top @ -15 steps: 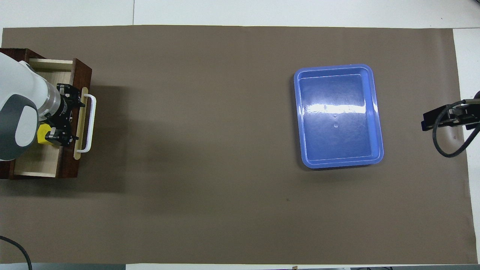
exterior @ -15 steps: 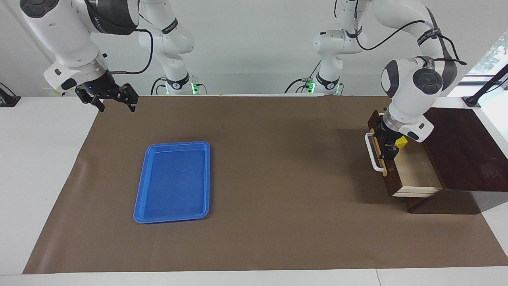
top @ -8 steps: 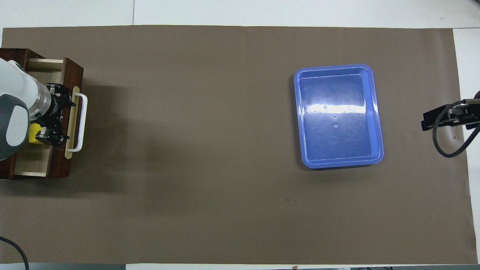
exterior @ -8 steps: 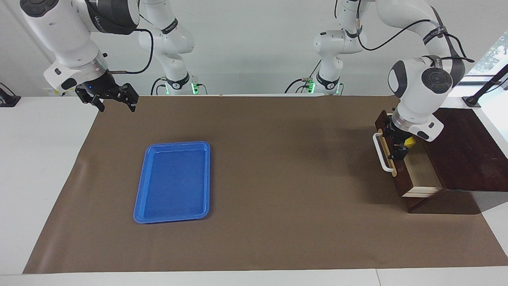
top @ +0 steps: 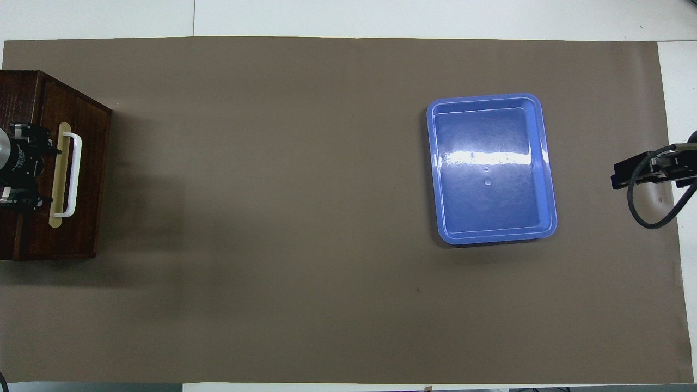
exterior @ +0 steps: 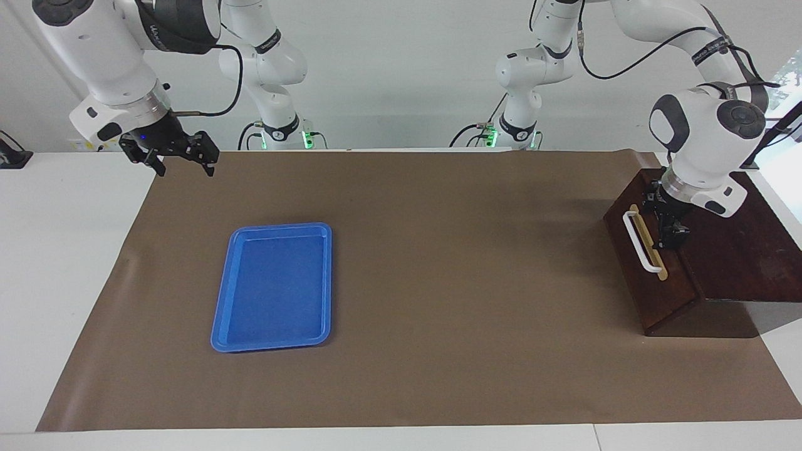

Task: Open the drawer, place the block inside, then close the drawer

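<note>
The drawer [exterior: 645, 263] sits flush in its dark wooden box [exterior: 739, 250], white bar handle [exterior: 642, 242] on a tan strip, at my left arm's end of the desk [exterior: 438, 282]. My left fingers [exterior: 670, 225] are spread wide just beside the handle, holding nothing, wrist angled down; contact is hard to judge. My right fingers [exterior: 182, 160], spread and empty, wait over the desk's edge.

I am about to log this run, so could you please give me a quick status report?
Left gripper open over the box top, by the handle. Right gripper open, waiting. Drawer shut; block unseen. Nothing in the way.
</note>
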Controlling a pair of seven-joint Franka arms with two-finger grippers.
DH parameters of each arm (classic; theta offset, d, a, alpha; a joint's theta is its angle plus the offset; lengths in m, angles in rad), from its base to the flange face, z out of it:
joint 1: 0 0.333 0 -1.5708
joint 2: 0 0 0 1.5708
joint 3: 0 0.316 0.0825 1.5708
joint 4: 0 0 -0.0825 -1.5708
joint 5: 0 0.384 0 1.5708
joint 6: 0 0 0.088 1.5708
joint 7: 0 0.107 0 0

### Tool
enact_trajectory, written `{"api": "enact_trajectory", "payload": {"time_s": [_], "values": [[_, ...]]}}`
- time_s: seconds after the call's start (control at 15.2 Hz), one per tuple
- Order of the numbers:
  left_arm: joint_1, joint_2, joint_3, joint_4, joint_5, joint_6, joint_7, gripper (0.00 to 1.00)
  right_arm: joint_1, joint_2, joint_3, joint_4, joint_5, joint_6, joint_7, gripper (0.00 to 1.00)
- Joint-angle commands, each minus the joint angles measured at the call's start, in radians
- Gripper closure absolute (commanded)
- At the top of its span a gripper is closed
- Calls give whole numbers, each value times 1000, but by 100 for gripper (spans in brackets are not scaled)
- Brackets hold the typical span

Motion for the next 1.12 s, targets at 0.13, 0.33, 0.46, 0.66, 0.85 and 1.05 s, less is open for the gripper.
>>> {"api": "enact_trajectory", "payload": {"time_s": [0.13,0.33,0.46,0.66,0.85,1.05], "values": [[39,-14,-5,-23,22,12,22,0,-8,-2,9,-4,9,7,11,0],[36,-15,-8,-22,22,-12,87,0,-8,-2,9,-4,7,7,11,0],[25,-17,-11,-16,7,-46,121,0,-8,-2,9,-4,9,7,11,0],[-48,-50,-12,-6,-24,-131,132,0,-8,-2,9,-2,7,7,11,0],[-103,-99,-17,-3,-33,-159,195,0,-8,-2,9,-4,9,7,10,0],[-111,-118,-21,44,-109,-234,382,0,-8,-2,9,-2,9,7,10,0]]}}
